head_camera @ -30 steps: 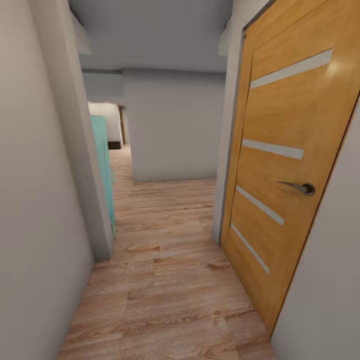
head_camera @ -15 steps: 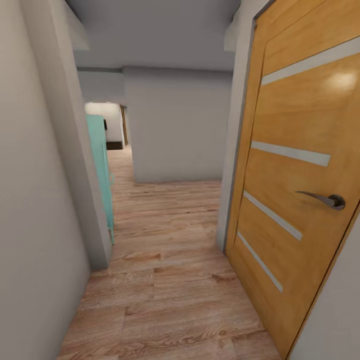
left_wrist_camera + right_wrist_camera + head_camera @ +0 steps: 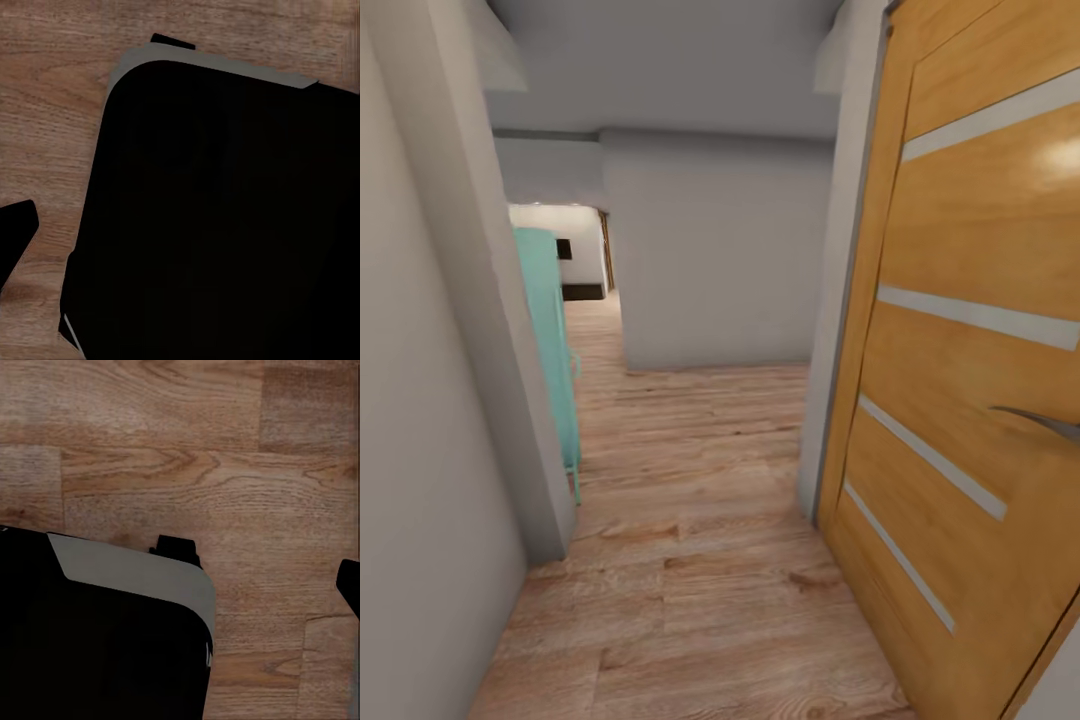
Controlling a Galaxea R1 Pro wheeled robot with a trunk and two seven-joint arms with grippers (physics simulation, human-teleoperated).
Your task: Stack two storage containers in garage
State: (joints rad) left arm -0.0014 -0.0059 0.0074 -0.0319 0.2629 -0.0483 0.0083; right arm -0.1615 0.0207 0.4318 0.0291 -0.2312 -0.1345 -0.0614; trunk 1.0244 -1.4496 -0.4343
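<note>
A narrow hallway with a light wood plank floor (image 3: 700,560) and plain grey walls (image 3: 710,250). A glossy orange wooden door (image 3: 970,380) with pale stripes stands at right; a teal panel (image 3: 550,340) at left. Both wrist views show a rounded black body (image 3: 225,217) over planks; whether the grippers are apart or together cannot be told.
</note>
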